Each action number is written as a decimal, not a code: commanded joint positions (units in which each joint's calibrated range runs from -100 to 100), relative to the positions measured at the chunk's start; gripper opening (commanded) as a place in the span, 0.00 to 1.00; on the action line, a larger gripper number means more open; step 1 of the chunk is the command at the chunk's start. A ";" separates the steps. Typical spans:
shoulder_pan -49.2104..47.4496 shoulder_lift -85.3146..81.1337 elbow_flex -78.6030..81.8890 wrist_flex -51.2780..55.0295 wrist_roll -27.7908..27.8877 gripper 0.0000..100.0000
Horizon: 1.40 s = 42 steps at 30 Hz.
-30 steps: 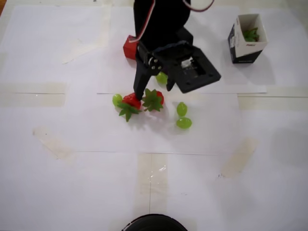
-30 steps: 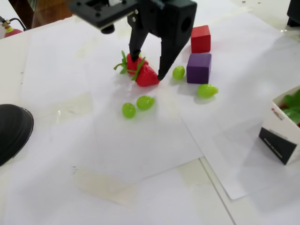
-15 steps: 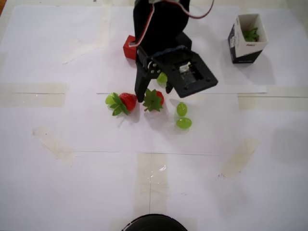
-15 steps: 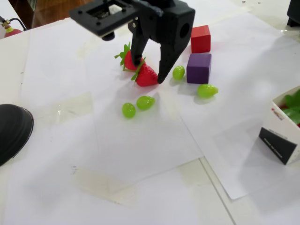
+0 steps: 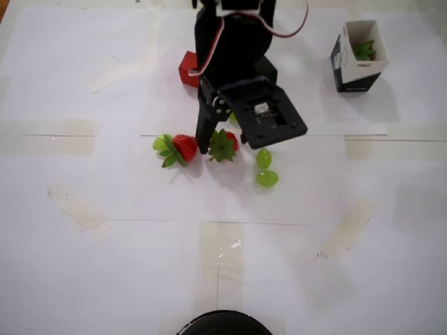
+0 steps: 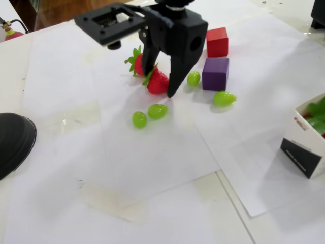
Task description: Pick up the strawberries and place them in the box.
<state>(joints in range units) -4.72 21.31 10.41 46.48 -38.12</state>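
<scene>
One strawberry (image 5: 223, 144) (image 6: 158, 81) lies on the white paper between my open gripper's (image 5: 222, 145) (image 6: 158, 84) black fingers, which reach down on either side of it. A second strawberry (image 5: 183, 146) (image 6: 136, 62) lies just beside it, outside the jaws. The box (image 5: 346, 63) (image 6: 304, 150) stands apart, at the top right in the overhead view and at the right edge in the fixed view. A third strawberry (image 5: 363, 50) (image 6: 317, 116) shows its green top inside it.
Green grapes (image 5: 267, 179) (image 6: 139, 119) lie close by, with more (image 6: 224, 98) near the purple cube (image 6: 216, 73). A red cube (image 5: 187, 68) (image 6: 217, 42) sits by the arm. A black round object (image 5: 223, 324) (image 6: 12, 142) is at the table edge.
</scene>
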 commanded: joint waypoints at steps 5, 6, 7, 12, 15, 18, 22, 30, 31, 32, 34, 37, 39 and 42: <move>0.31 -2.13 -0.04 -0.89 -0.39 0.18; 0.31 -2.31 -0.23 -0.89 -0.24 0.16; 0.31 -2.56 -0.23 -0.81 -0.15 0.15; 0.53 -3.08 -0.23 -0.24 0.24 0.14; 0.60 -3.68 -0.68 0.41 0.54 0.14; 0.82 -4.46 -3.68 4.33 1.03 0.14; 1.19 -5.66 -11.32 13.81 1.90 0.14; -1.38 -10.22 -26.77 27.13 2.54 0.14; -2.12 -11.08 -27.86 28.84 2.30 0.14; -3.22 -12.54 -28.50 30.81 1.76 0.14; -5.58 -15.12 -28.59 32.93 1.27 0.14; -11.09 -19.76 -28.41 37.99 -0.44 0.14; -15.06 -22.08 -27.95 40.61 -1.47 0.14; -22.34 -24.66 -25.04 41.51 -3.61 0.14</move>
<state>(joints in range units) -18.73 5.32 -13.76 85.45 -39.19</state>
